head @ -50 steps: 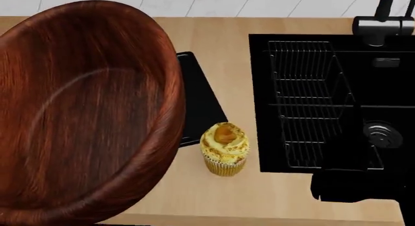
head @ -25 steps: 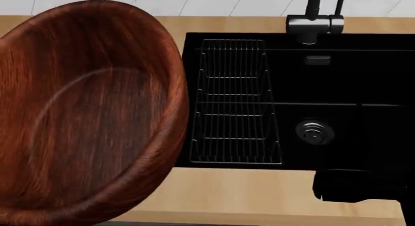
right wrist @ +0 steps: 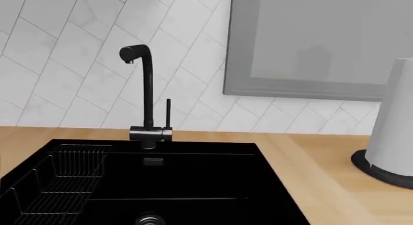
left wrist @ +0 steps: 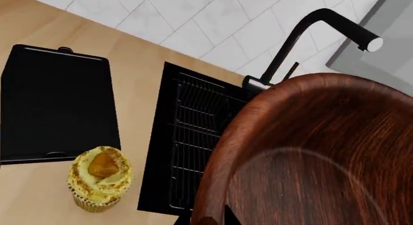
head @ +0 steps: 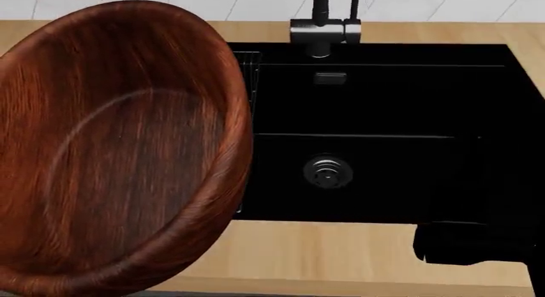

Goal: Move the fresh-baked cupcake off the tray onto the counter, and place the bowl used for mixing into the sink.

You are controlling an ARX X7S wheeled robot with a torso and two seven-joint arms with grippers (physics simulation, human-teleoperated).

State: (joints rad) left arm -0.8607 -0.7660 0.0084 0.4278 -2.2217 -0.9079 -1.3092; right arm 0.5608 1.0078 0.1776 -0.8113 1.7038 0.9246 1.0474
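The large reddish-brown wooden bowl (head: 119, 150) hangs tilted in the air close to the head camera, left of the black sink (head: 383, 105). My left gripper (left wrist: 210, 218) is shut on the bowl's rim (left wrist: 219, 162). The cupcake (left wrist: 100, 179) stands on the wooden counter (left wrist: 132, 84), just off the black tray (left wrist: 58, 104) and beside the sink (left wrist: 161, 138). Cupcake and tray are out of the head view. My right gripper (head: 468, 244) shows only as a dark shape over the counter's front edge; I cannot make out its jaws.
The sink holds a round metal drain (head: 328, 171) and a wire rack (right wrist: 58, 181) on its left side. A dark faucet (head: 323, 25) stands behind it. A white cylinder on a dark base (right wrist: 393, 133) stands on the counter right of the sink.
The head view has swung right: the sink slid left to the middle and the cupcake and tray left the view. The bowl stays in my left gripper, now beside the sink.
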